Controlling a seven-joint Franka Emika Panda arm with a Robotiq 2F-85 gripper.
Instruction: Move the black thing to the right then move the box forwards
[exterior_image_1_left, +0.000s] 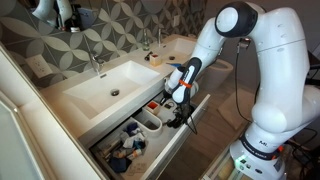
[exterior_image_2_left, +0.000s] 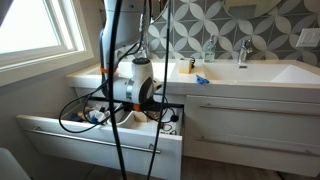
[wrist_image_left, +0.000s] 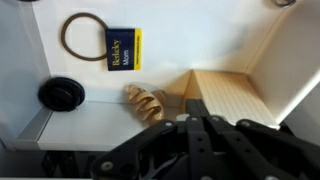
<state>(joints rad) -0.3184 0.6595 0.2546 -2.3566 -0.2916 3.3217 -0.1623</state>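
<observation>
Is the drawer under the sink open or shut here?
Open. The drawer stands pulled out in both exterior views, its compartments and contents exposed from above.

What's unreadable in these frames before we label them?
- Wrist view: gripper is a dark blur cut off by the bottom edge; open or shut unclear.
- Wrist view: black round disc is too blurred to identify.
- Wrist view: blue and yellow box has print too small to read.
- Exterior view: open white drawer contents are mostly hidden by black cables and the white robot arm.
</observation>
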